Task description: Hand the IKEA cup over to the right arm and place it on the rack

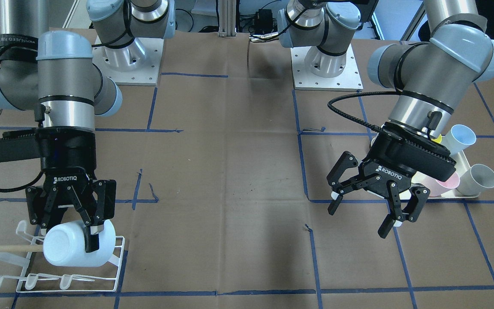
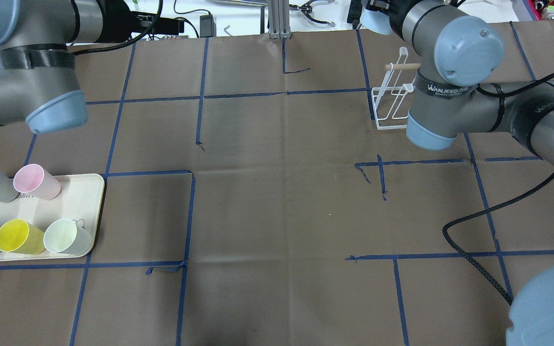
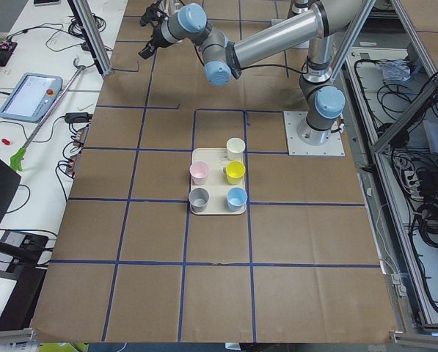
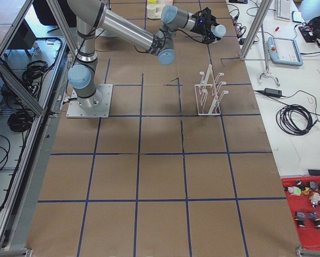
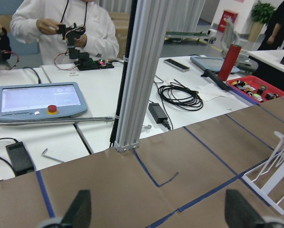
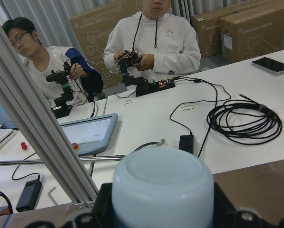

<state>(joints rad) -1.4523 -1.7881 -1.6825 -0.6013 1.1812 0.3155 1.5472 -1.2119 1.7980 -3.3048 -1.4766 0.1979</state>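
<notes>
Right arm's black two-finger gripper clasps the pale plastic IKEA cup, held sideways just above the low white wire rack. It should align the mouth with a prong, then lower gently. Left gripper hangs splayed, empty.

You are reading the white brand name "ROBOTIQ" on the black body of the right gripper and again on the left gripper, both showing in the front-facing view. You are seeing "WANJEED" in pale letters on the black strap wrapping the right arm. In the right wrist view, the cardboard boxes behind the seated people are carrying print that seems to read "UNIVERSAL ROBOTS".
</notes>
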